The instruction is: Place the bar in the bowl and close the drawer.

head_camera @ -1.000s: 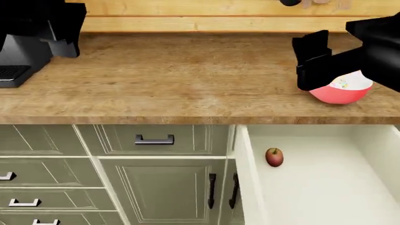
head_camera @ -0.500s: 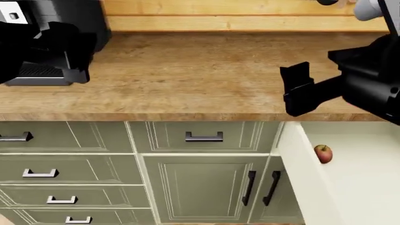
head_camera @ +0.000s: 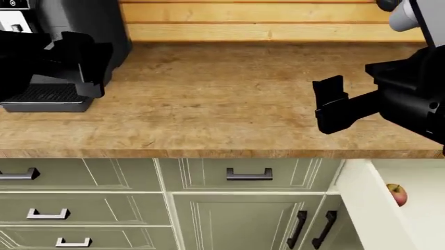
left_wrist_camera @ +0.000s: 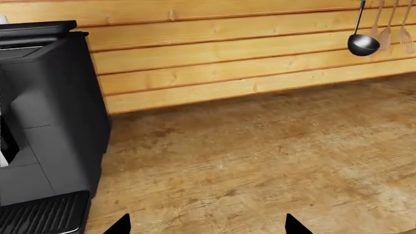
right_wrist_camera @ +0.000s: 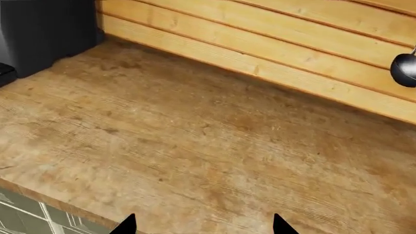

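Hovering over bare countertop (head_camera: 222,104), both grippers' fingers apart, no legible writing.

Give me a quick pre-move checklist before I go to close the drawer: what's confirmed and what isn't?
1. Drawer open, needing closing: ok, it juts out below the countertop.
2. Apple sits inside the drawer, clear of its front: ok.
3. Bar in bowl: cannot tell, neither is in view now.
4. Right gripper empty, jaws open: ok, nothing between the tips in the right wrist view.
5. Left gripper empty: ok, nothing between its tips; it hangs by the coffee machine.
6. Drawer handle reachable: cannot tell, out of view.
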Controlling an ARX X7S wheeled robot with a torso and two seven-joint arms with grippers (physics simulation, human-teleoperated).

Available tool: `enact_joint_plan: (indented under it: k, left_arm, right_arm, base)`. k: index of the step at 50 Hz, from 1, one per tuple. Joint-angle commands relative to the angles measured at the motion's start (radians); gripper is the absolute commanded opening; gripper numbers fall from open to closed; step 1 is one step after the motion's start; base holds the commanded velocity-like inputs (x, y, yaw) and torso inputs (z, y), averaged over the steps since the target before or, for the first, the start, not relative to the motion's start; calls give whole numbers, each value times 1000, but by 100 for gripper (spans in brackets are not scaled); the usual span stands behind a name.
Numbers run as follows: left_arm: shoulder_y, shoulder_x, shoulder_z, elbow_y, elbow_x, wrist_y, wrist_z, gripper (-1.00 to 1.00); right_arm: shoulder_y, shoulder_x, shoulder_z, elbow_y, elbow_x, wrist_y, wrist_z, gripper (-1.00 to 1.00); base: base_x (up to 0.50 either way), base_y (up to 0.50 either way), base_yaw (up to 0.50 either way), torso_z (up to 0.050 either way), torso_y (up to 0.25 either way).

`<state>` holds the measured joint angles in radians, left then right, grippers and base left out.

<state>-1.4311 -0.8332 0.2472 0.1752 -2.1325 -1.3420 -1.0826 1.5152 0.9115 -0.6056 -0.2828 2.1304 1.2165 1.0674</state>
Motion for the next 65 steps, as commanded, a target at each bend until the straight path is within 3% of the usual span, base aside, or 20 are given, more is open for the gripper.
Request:
enact_joint_plan:
  k: [1, 26, 43, 65]
  left_arm:
    - [4, 0, 7, 1, 10, 6, 13, 100]
    - [32, 12, 29, 8, 23, 22, 41, 100]
    - [81, 64, 59, -20, 114, 9, 109, 100]
    - [72, 51, 77, -13, 100, 24, 105, 100]
  right_arm:
    - [3, 1, -19, 5, 3, 2, 11, 100]
    - [-30, 11, -27, 12, 16, -13, -23, 100]
    - [-97, 8, -54, 40, -38, -30, -39, 100]
    - [-97, 31, -47, -10, -44, -48, -18, 100]
  base:
    - [500, 227, 0, 0, 0]
    - [484, 47, 0, 0, 1]
    - [7, 0, -1, 0, 1]
    - [-51, 5, -500, 0, 0]
